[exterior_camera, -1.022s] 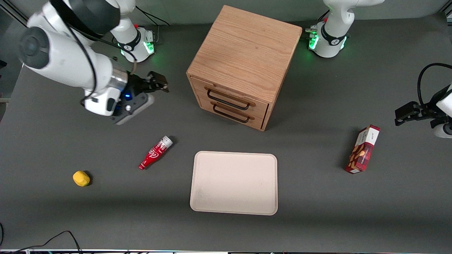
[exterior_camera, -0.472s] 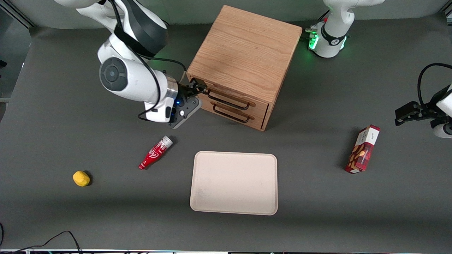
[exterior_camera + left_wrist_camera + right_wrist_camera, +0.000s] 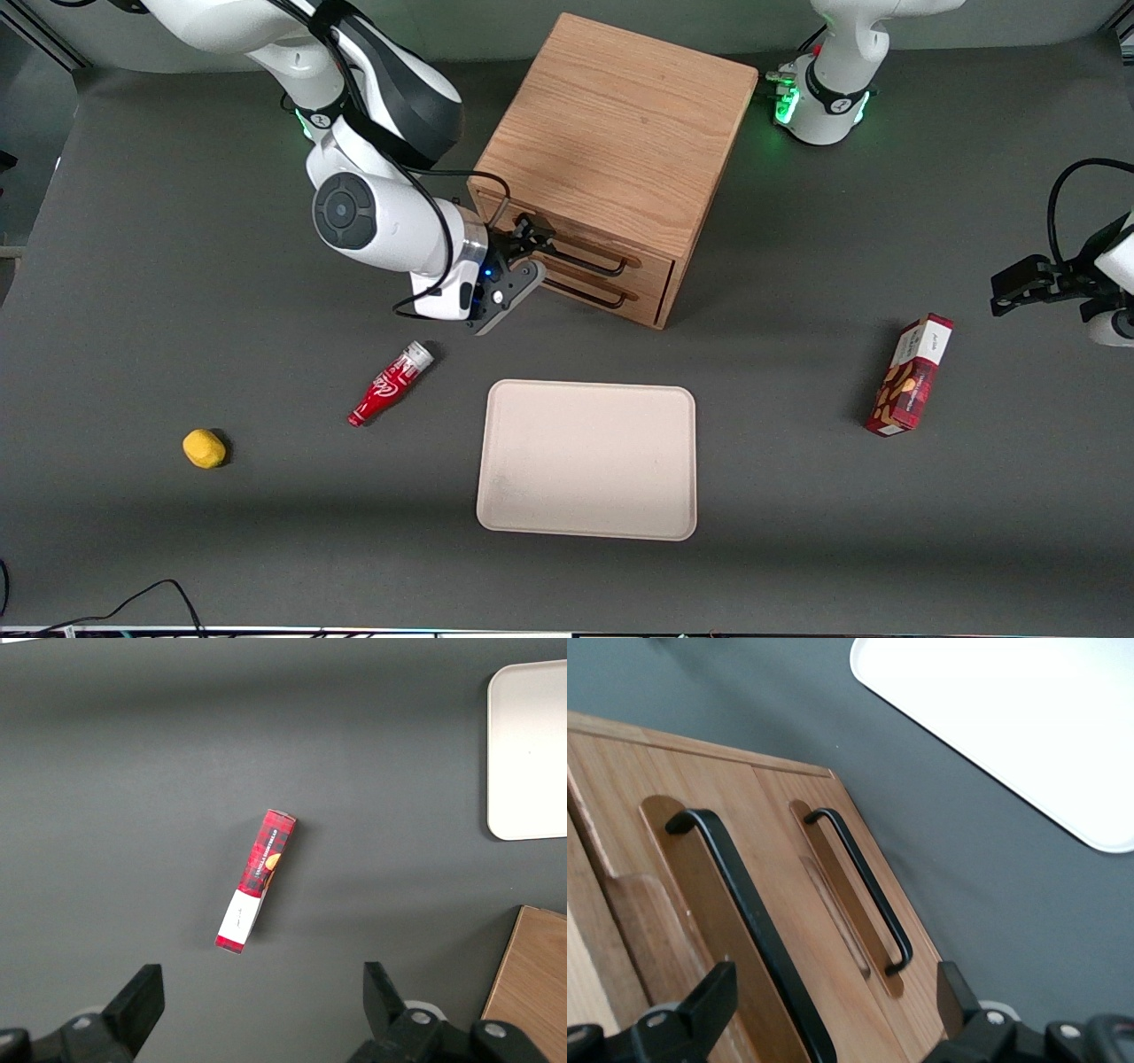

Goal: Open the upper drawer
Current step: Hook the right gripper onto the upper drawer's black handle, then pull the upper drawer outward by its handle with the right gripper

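Observation:
The light oak cabinet (image 3: 620, 124) stands at the table's middle, its two drawer fronts facing the front camera at an angle. The upper drawer (image 3: 576, 237) sits flush and shut, with its black wire handle (image 3: 592, 260). My right gripper (image 3: 530, 236) is in front of that drawer, at the handle's end toward the working arm. In the right wrist view the gripper (image 3: 833, 1019) is open, and the upper handle (image 3: 735, 877) runs between its fingers (image 3: 700, 1001) without being clamped. The lower drawer (image 3: 638, 297) and its handle (image 3: 859, 886) lie just beneath.
A white tray (image 3: 586, 459) lies nearer the front camera than the cabinet. A red bottle (image 3: 390, 383) and a yellow lump (image 3: 204, 447) lie toward the working arm's end. A red box (image 3: 912, 374) lies toward the parked arm's end; it also shows in the left wrist view (image 3: 257, 881).
My right arm has swung from the working arm's end of the table to the cabinet. The gripper now sits at the upper drawer's handle. The drawer has not moved.

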`<state>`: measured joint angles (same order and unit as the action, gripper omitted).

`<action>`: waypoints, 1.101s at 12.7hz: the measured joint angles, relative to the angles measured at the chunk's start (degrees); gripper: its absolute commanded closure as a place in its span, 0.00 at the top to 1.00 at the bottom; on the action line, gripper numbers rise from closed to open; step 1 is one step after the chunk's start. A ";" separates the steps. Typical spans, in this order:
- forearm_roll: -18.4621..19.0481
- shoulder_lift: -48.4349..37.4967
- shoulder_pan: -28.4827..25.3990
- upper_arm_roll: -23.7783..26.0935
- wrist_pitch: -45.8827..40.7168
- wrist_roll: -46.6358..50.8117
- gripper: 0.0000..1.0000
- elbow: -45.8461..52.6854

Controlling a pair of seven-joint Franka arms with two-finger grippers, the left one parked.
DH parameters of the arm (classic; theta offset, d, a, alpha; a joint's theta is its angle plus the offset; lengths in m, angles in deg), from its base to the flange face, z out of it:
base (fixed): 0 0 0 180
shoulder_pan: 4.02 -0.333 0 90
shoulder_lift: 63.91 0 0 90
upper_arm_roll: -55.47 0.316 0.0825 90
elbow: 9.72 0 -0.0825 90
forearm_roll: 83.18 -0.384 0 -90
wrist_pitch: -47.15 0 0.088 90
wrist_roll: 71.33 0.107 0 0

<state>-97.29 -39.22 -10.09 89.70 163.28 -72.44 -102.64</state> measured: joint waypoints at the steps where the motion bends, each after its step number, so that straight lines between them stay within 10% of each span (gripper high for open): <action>1: 0.00 0.27 -0.36 0.04 1.06 0.03 1.00 -0.38; 14: 5.44 1.67 -1.79 0.46 9.07 0.28 1.00 -4.88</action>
<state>-91.85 -37.55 -11.88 90.16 172.35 -72.16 -107.52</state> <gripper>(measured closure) 0.000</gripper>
